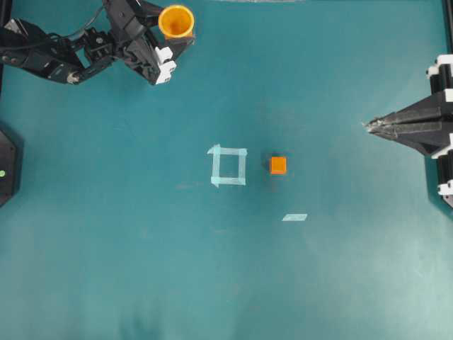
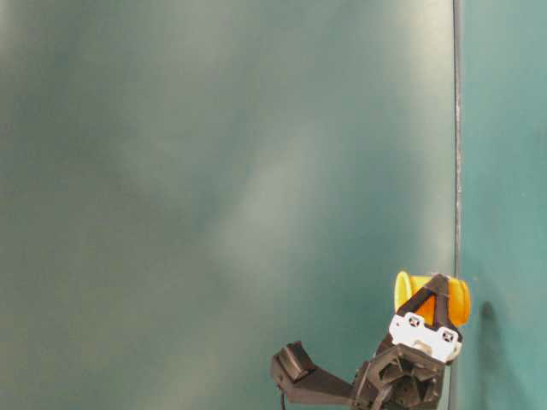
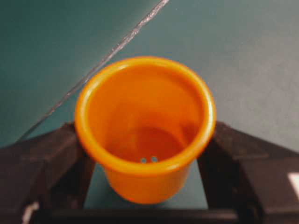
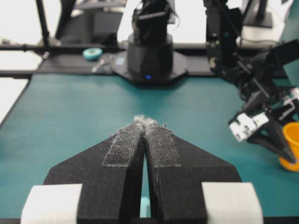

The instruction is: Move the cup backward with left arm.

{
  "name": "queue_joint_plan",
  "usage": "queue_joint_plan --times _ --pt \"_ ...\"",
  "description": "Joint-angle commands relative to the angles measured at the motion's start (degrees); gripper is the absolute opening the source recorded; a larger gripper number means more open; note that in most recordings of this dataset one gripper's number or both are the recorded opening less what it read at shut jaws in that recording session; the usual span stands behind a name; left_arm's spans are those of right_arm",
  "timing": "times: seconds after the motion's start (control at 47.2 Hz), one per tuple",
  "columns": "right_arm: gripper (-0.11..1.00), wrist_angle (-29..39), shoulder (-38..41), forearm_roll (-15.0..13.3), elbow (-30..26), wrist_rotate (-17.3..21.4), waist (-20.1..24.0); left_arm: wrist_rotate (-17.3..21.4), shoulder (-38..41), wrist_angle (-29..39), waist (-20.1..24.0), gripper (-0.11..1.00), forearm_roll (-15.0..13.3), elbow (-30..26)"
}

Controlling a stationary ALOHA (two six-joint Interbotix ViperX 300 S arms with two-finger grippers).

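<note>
Nearby, orange cube (image 1: 278, 165) beside tape square (image 1: 228, 165)

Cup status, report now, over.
Left gripper jaws around cup, upright at table's far edge. Right gripper shut, parked. Cube clear of the path.

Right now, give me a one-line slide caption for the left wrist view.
Orange cup stands upright between the left gripper's fingers on the teal table.

Yellow-orange cup (image 1: 175, 21), orange cube (image 1: 278, 165), teal table (image 1: 141, 269).
</note>
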Motion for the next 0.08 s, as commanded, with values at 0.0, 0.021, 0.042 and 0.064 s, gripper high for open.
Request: queue_joint_plan --times 0.0,0.021,0.042,0.064 --pt "0.00 -0.4 0.4 0.0 -1.9 -0.1 -0.1 0.0 -0.9 -0.4 0.2 0.63 0.1 -1.0" --pt "0.00 -0.4 0.4 0.0 -1.9 -0.1 -0.1 0.0 -0.9 -0.4 0.1 0.63 0.2 -1.0" --pt "0.00 -0.3 0.4 0.0 -2.0 -0.1 -0.1 0.0 -0.9 -0.4 0.2 0.63 0.1 -1.0" --pt "0.00 -0.3 0.4 0.0 -1.9 -0.1 -0.1 0.0 -0.9 -0.4 0.2 0.63 0.1 -1.0"
